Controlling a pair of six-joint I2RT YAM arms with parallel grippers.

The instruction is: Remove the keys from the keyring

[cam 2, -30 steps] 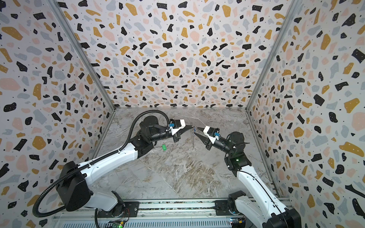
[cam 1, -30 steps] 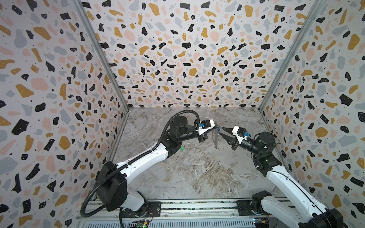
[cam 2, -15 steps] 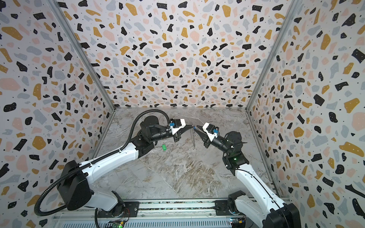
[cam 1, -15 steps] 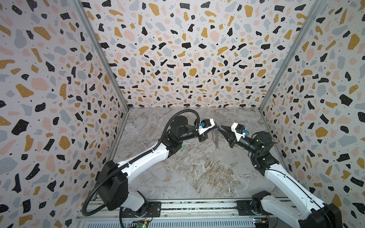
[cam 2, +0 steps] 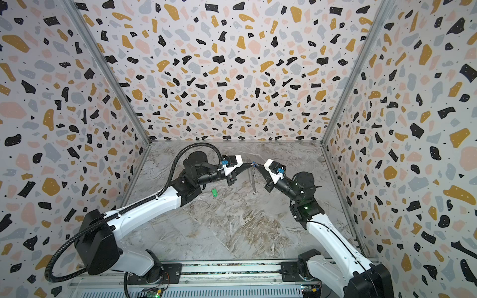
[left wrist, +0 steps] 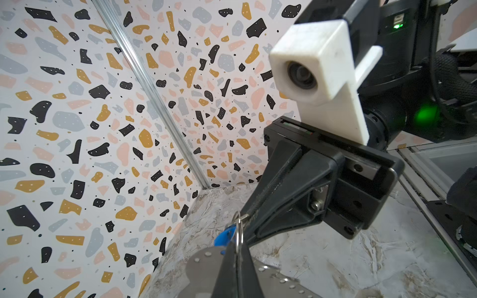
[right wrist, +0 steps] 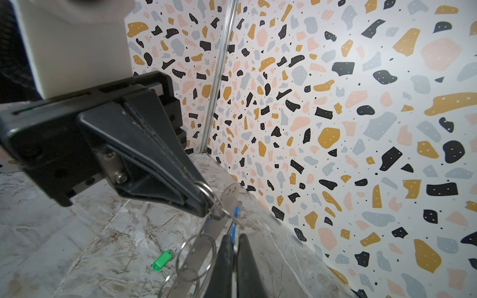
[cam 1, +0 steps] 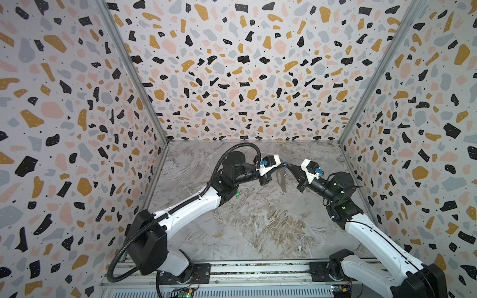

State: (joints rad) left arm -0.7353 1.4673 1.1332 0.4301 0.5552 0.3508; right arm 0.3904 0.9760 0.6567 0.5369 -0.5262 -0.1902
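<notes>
Above marbled counter (cam 2: 232, 227), far centre, left fingers (right wrist: 197, 200) clench the hanging keyring (cam 2: 253, 178) by its wire ring (right wrist: 209, 192) and right fingers (left wrist: 255, 214) pinch the blue key (left wrist: 224, 238); probably best hold steady, feeding the key round the coil without yanking.

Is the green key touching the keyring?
Apart. In a top view the green key lies alone on the table, bare marble between it and the hanging keyring.
</notes>
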